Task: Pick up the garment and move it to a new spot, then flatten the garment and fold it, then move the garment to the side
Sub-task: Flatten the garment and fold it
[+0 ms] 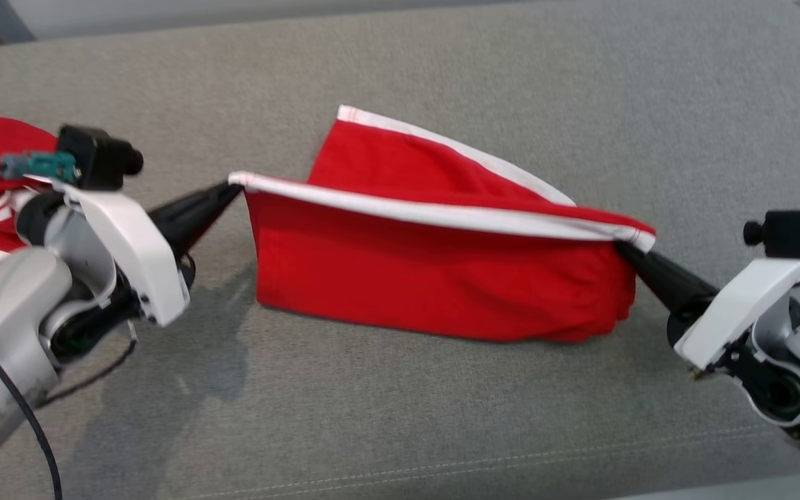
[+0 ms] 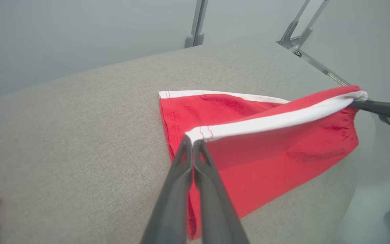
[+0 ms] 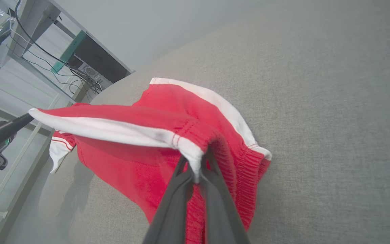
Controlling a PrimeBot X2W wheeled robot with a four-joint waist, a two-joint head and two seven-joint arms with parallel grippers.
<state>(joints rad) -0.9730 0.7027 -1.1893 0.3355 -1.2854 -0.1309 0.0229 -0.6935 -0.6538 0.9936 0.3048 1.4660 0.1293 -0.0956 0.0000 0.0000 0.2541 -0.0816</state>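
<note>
Right wrist view reveals ribbed waistband [image 3: 244,176] on garment [image 3: 130,166].

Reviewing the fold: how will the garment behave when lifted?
Likely floppy: the garment sags below its hem, stretched between left tool and right tool. Probably light: two pinched corners hold it up. May slip; only hem ends are gripped.

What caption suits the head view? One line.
Left gripper and right gripper stretch the red garment by its white hem over the grey cushion.
</note>
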